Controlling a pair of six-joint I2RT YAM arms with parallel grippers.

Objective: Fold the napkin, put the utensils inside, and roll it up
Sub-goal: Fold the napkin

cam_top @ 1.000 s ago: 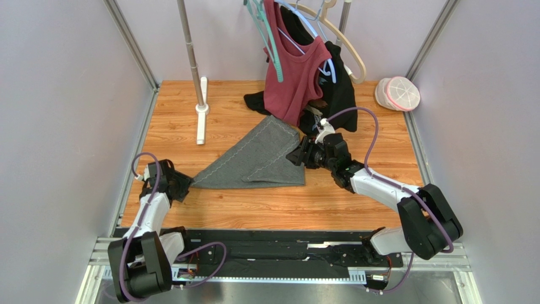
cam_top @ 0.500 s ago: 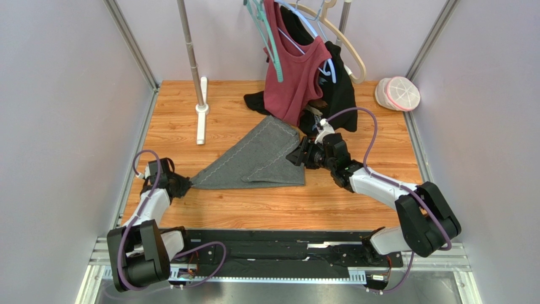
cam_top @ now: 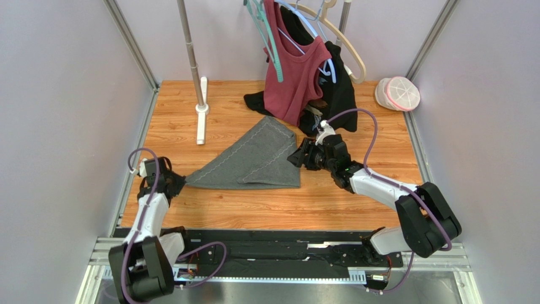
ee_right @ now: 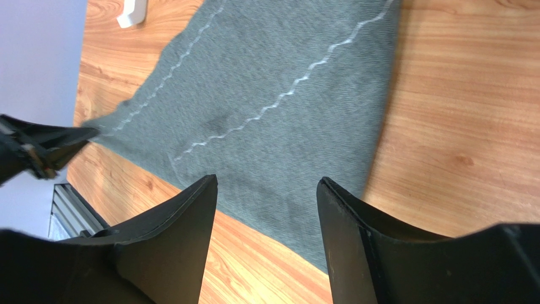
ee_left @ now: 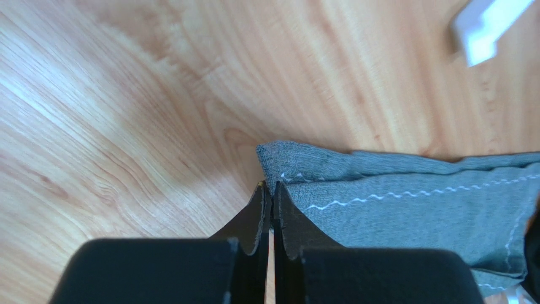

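The dark grey napkin (cam_top: 253,161) lies folded into a triangle on the wooden table, one point toward the left. My left gripper (cam_top: 179,183) is at that left point, low over the table. In the left wrist view its jaws (ee_left: 271,190) are pressed together with the napkin's stitched corner (ee_left: 285,168) pinched between the tips. My right gripper (cam_top: 295,158) hovers open at the napkin's right edge. In the right wrist view, napkin cloth (ee_right: 272,95) and bare wood show between its spread fingers (ee_right: 266,183). The utensils are out of view.
A maroon top (cam_top: 295,76) and a black garment (cam_top: 339,88) hang from a rack at the back, reaching down behind the napkin's far corner. The rack's pole (cam_top: 190,50) and white foot (cam_top: 201,117) stand back left. A white and pink cap (cam_top: 398,94) lies back right.
My left gripper has closed on the napkin's left corner and drawn back to the left. The whole napkin has slid a little left with it. The right arm has hardly moved.
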